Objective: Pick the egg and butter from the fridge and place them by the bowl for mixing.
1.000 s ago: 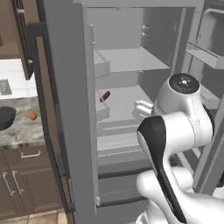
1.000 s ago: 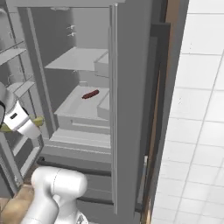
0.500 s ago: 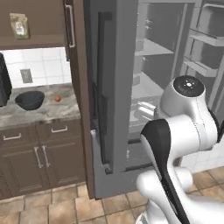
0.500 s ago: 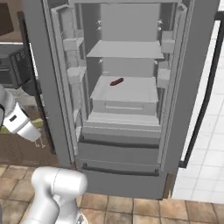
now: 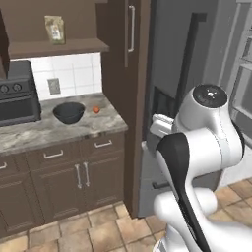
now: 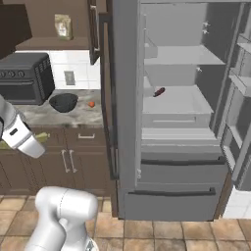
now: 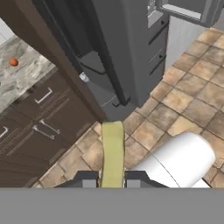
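Between the fingertips [image 7: 89, 183] of the gripper [image 7: 107, 183]: the butter [image 7: 112, 153], a slender yellow stick, clamped narrow on both sides and pointing away from the hand over the tiled floor [image 7: 192, 94]. Seen from the right base camera as a bit of yellow just beyond the white hand, in front of the brown lower cabinets [image 6: 78, 157].

On the marble counter [image 5: 59, 129]: the bowl [image 5: 69, 112], dark and round, upright, near the black oven [image 5: 17, 101] to its left. Just beside the bowl, on its right and apart from it: the egg [image 5: 96, 110], a small orange-brown ball. Same pair from the right base camera, bowl [image 6: 63, 102] and egg [image 6: 91, 104] on the counter under a wall outlet [image 6: 69, 77]. From the hand camera, egg [image 7: 13, 62] at the upper left on the counter, well apart from the butter.

Right of the counter: the fridge [image 6: 176, 122], grey, doors swung open, pale shelves and drawers showing. On a middle shelf: a dark red oblong item [image 6: 159, 91], lying tilted.

Up on the brown wall shelf [image 5: 54, 47]: a small packet [image 5: 54, 28], standing upright.
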{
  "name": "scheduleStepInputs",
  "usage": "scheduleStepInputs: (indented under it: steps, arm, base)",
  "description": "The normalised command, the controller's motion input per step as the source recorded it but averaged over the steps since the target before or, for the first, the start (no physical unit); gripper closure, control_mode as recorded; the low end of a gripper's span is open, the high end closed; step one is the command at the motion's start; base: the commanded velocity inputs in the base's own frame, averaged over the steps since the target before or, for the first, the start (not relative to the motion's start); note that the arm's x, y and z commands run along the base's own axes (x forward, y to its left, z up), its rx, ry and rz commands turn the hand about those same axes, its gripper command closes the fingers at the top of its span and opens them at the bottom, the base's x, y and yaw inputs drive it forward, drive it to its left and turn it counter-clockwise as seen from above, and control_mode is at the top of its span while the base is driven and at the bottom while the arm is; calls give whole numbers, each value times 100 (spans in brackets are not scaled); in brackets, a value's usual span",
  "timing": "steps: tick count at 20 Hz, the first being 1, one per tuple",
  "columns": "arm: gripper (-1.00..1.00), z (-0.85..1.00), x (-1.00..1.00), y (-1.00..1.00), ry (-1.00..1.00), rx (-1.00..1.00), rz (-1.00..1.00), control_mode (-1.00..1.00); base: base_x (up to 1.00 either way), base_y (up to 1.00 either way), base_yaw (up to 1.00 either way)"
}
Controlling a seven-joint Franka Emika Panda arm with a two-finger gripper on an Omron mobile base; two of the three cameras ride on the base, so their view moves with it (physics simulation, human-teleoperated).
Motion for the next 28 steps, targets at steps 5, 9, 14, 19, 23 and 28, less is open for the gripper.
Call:
scheduleStepInputs:
  steps: [5,9,14,19,23,28]
  arm:
    - [100,0,0,0,0,0,0,100]
    - [100,0,0,0,0,0,0,100]
    - [100,0,0,0,0,0,0,100]
    - [100,0,0,0,0,0,0,100]
    - [100,0,0,0,0,0,0,100]
    - [100,-31,0,-16,2,0,0,-100]
  base:
    - [80,100,-9]
    - [100,57,3]
    - [100,9,8]
    - [90,-5,-1]
    - [50,0,0]
    - [16,-1,0]
